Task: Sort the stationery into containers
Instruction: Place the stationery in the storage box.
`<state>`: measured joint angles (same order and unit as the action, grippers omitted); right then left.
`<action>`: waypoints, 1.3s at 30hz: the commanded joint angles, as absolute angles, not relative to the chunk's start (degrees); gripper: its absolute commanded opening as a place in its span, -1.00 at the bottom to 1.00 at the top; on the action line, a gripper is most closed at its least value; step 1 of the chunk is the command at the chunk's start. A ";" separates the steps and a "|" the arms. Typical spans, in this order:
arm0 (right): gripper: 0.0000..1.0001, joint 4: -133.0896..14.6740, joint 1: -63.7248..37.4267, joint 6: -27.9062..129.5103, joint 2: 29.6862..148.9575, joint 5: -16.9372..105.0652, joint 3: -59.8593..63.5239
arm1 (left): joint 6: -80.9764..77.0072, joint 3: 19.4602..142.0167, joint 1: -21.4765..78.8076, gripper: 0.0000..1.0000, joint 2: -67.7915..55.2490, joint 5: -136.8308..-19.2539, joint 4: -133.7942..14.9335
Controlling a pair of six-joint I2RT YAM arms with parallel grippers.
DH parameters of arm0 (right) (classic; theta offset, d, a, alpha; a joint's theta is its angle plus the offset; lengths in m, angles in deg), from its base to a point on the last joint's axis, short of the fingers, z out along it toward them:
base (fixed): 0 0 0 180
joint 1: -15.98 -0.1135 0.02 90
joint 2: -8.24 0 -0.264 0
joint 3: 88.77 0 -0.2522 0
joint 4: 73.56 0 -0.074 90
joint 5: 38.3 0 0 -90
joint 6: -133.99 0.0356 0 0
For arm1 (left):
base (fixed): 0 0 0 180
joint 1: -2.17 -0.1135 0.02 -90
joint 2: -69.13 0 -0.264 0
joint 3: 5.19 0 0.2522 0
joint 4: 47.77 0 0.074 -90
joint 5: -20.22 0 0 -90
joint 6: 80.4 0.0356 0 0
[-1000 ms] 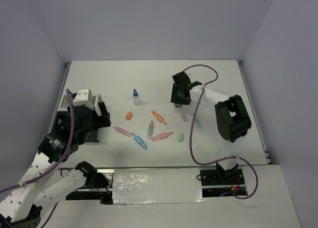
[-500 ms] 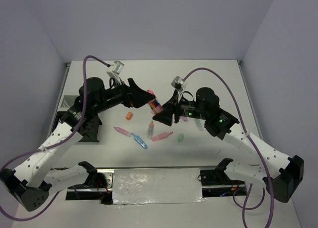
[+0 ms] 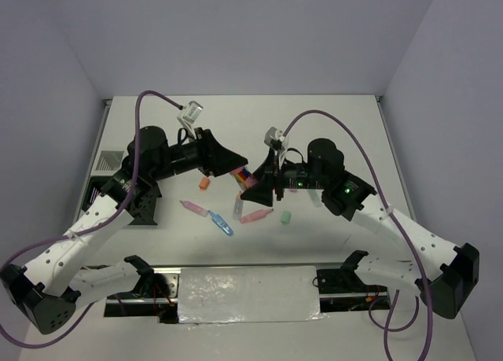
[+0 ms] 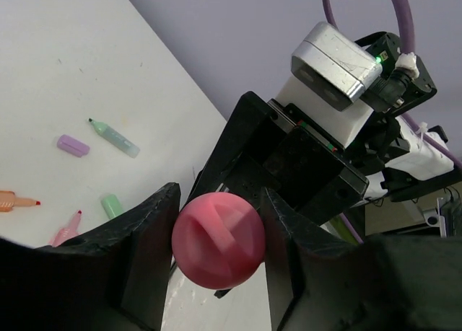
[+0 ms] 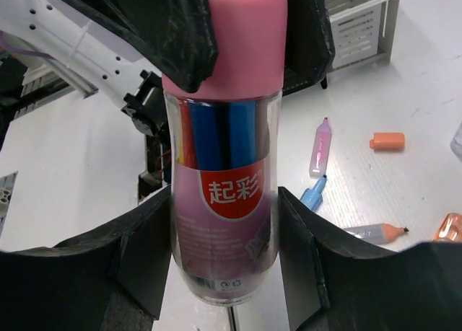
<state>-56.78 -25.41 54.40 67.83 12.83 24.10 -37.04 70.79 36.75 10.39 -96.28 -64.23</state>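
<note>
Above the white table (image 3: 354, 125), mid-frame in the top view, the right gripper (image 5: 225, 248) clamps the clear pen tube (image 5: 227, 194) by its body while the left gripper (image 4: 216, 226) pinches its pink cap (image 4: 218, 244), so a handover from right to left seems in hand, and next calls for the right gripper to open and let go.

Both arms stretch inward, elbows raised. The left gripper (image 3: 234, 171) points toward 3 o'clock, the right gripper (image 3: 257, 187) toward 9 o'clock. They meet tip to tip on one tube (image 5: 224, 201), the left pinching its cap, the right clamping its body.
</note>
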 commanded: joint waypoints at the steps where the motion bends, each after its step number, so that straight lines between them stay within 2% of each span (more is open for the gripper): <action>1: -1.00 -58.23 -25.95 52.78 69.06 13.20 20.34 | -36.99 71.15 37.23 0.05 11.13 -99.93 -61.36; 3: -1.00 -57.35 -25.86 52.34 70.28 13.73 18.76 | -36.11 71.23 37.23 -0.01 11.65 -99.32 -64.08; 5: -1.00 -56.64 -25.86 52.42 71.08 13.56 17.44 | -34.89 71.50 37.32 0.02 11.92 -98.35 -66.00; 6: -1.00 -56.47 -25.86 52.42 71.69 13.56 17.00 | -34.44 71.59 37.24 -0.25 12.18 -97.48 -67.41; 7: -1.00 -55.77 -25.86 52.42 72.05 13.56 16.39 | -33.92 71.85 37.23 -0.65 12.36 -97.03 -68.03; 8: -1.00 -55.59 -25.77 52.42 72.22 13.56 15.51 | -32.78 72.11 37.32 -0.97 12.44 -96.42 -69.08; 10: -0.83 -55.84 -25.86 52.86 72.23 13.65 15.68 | -31.72 72.99 37.32 -1.00 13.06 -93.52 -72.25; 12: -0.39 -56.81 -25.86 53.13 71.17 13.74 16.47 | -30.40 73.43 37.32 -1.00 14.55 -88.80 -74.26; 13: -0.11 -57.60 -25.86 53.48 70.56 14.08 17.60 | -29.96 73.87 37.32 -1.00 15.08 -86.59 -75.58; 14: 0.65 -57.87 -25.77 53.57 69.51 15.13 18.22 | -28.65 74.48 37.24 -1.00 15.78 -84.13 -77.25; 15: 0.99 -57.78 -25.60 53.39 69.07 15.66 18.66 | -27.94 76.23 37.32 -1.00 15.96 -79.84 -80.66; 18: 0.99 -52.62 -25.59 51.99 66.78 25.74 19.37 | -24.87 81.23 37.32 -1.00 15.96 -70.61 -87.00; 21: 1.00 -46.73 -24.54 52.60 62.57 37.17 22.61 | -23.54 88.86 37.15 -1.00 13.25 -50.85 -99.38; 22: 0.99 -45.92 -24.28 53.47 61.25 39.64 24.88 | -23.71 90.38 36.97 -1.00 12.11 -38.27 -104.81; 23: 0.99 -44.96 -24.10 54.00 58.72 43.41 26.82 | -23.89 92.57 36.10 -1.00 10.35 -31.70 -107.04; 25: 1.00 -44.42 -24.10 55.23 55.55 44.93 28.32 | -25.29 93.73 33.38 -1.00 8.24 -15.65 -111.43; 27: 0.99 -43.90 -24.10 55.85 54.21 44.59 29.65 | -25.12 94.35 22.86 -1.00 4.63 -14.06 -111.63; 28: 1.00 -43.63 -24.10 56.37 53.34 44.15 29.83 | -23.47 94.26 18.30 -1.00 3.32 -15.97 -110.59; 29: 0.99 -43.46 -24.19 56.55 53.07 43.71 30.09 | -23.19 93.65 9.64 -1.00 1.04 -21.73 -108.14; 32: 0.99 -43.28 -24.10 57.61 51.75 42.04 31.32 | -23.10 92.42 -1.21 -1.00 -3.35 -25.48 -104.17; 35: 0.99 -43.54 -24.19 58.14 50.08 40.02 33.25 | -24.24 91.46 -7.12 -1.00 -6.79 -27.14 -102.15; 39: 1.00 -44.94 -24.19 58.58 48.58 38.08 36.06 | -25.65 89.08 -10.22 -1.00 -8.65 -29.60 -97.50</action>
